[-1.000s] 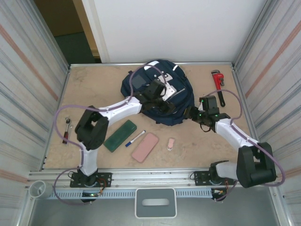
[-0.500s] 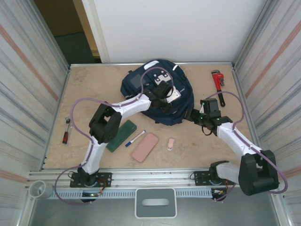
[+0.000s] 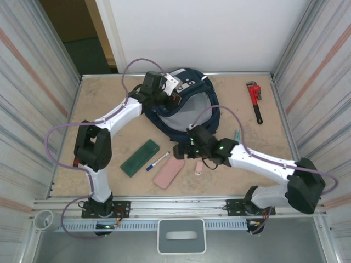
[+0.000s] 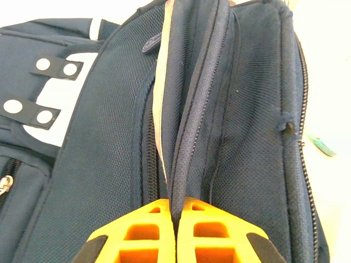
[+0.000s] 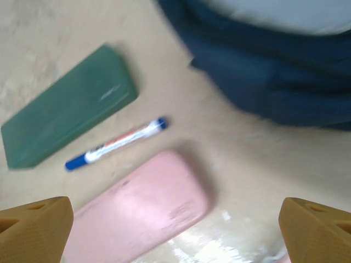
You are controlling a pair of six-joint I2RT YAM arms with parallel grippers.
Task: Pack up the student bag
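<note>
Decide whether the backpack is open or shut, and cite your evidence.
Open: the left tool pinches the zipper edge of the backpack, and pale lining shows inside its gaping mouth.

My overhead camera looks down over the whole table (image 3: 96,98) from above and behind. Left wrist sits tight against the bag (image 4: 230,109); right wrist faces down, close over the pen (image 5: 115,143), which overhead also covers.
</note>
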